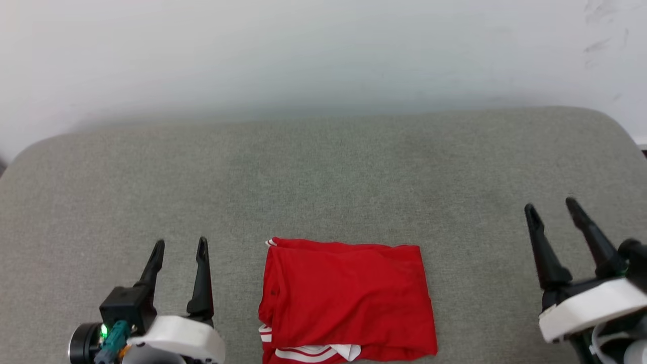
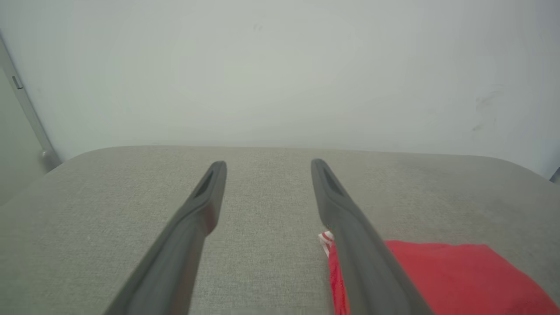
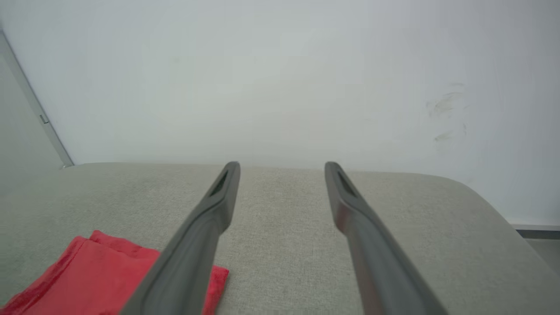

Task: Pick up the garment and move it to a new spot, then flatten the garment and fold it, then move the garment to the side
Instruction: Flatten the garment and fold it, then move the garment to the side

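We see the folded garment (image 1: 349, 293) lying flat on the grey padded surface (image 1: 323, 167) between our left gripper (image 1: 181, 241), just beside it, and right gripper (image 1: 550, 204), farther off; both gape empty.

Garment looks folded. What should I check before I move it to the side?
1. The garment is folded into a flat rectangle: ok.
2. The left claw is open and empty: ok.
3. The right claw is open and empty: ok.
4. Both are apart from the cloth: ok.
5. Bare cushion lies on each side: ok.
6. Near edge tidy: cannot tell; it meets the head view's bottom edge.
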